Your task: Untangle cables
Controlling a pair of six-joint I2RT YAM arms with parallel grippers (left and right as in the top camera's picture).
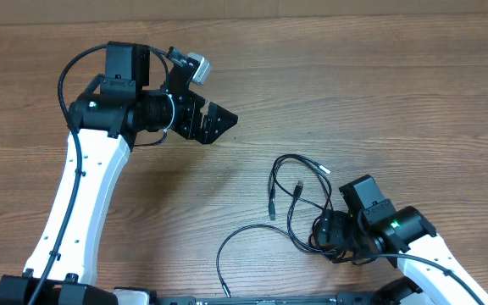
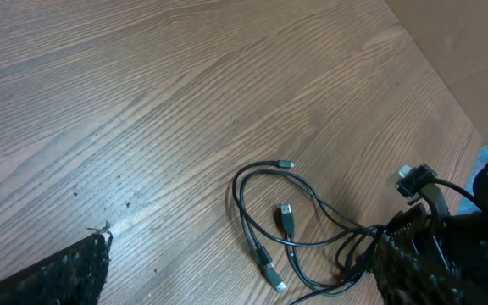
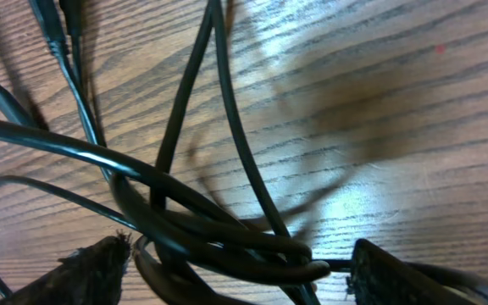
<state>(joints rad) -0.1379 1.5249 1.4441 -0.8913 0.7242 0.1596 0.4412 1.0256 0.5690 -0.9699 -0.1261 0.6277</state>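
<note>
Right wrist shows right gripper (image 3: pixel 240 264) straddling knotted cables (image 3: pixel 193 220); overhead also shows it over them.

Two arms of one build. The left arm (image 1: pixel 66 212) wears a long white shell that ends in matte black, drum-shaped joints (image 1: pixel 100 114) and a boxy black motor housing (image 1: pixel 127 63). A thick black wire (image 1: pixel 68 80) loops out from the housing and runs down the white shell. A small silver-grey camera (image 1: pixel 198 68) sits beside the angular black left gripper (image 1: pixel 217 124). The right arm (image 1: pixel 435 258) repeats the white-and-black scheme, with what looks like a green indicator light (image 1: pixel 394 224) on its black wrist. Seen close, the right fingertips (image 3: pixel 91 269) are black and coarsely textured.
</note>
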